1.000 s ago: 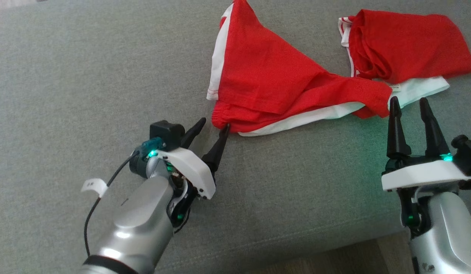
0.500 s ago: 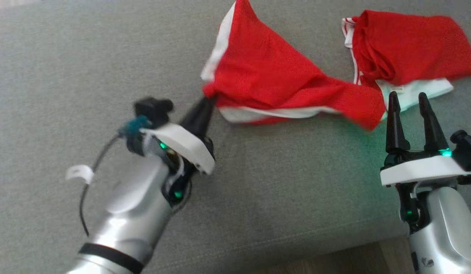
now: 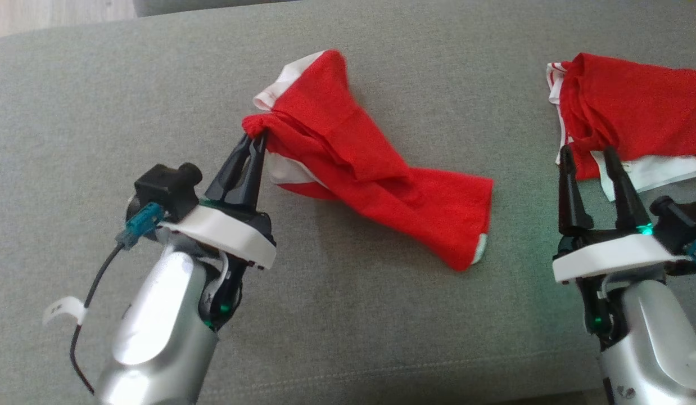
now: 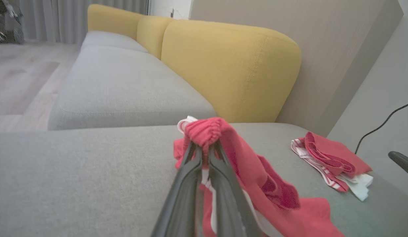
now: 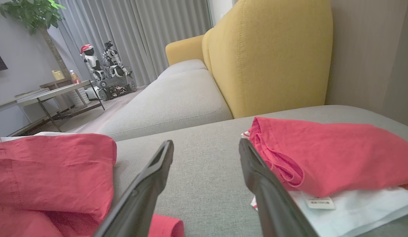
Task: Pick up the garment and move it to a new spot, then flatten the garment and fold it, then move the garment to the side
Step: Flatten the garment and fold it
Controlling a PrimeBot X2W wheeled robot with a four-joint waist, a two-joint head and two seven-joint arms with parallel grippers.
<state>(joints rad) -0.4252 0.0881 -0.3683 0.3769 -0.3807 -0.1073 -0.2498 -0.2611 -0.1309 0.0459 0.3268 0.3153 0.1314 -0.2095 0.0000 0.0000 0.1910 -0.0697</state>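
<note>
A red garment with white trim (image 3: pixel 376 174) lies stretched across the grey cushion (image 3: pixel 157 84), its waistband end lifted. My left gripper (image 3: pixel 257 140) is shut on that bunched red waistband (image 4: pixel 204 133). The cloth trails from it down to the right, where the far end rests on the cushion. My right gripper (image 3: pixel 587 154) stands open at the right, fingers apart at the near edge of another, folded garment. In the right wrist view the held garment (image 5: pixel 52 171) shows at the left of the right gripper (image 5: pixel 205 144).
A second red and white garment (image 3: pixel 629 112) lies folded at the far right, just beyond my right fingertips (image 5: pixel 332 158). Yellow sofa backrests (image 4: pixel 230 65) rise behind the cushion. Wood floor (image 3: pixel 50 14) borders the top left. A low table (image 5: pixel 49 95) stands further off.
My left gripper has shut on the garment's waistband corner and dragged it leftwards, pulling it apart from the second garment. The head camera has shifted too. The right gripper stays open.
</note>
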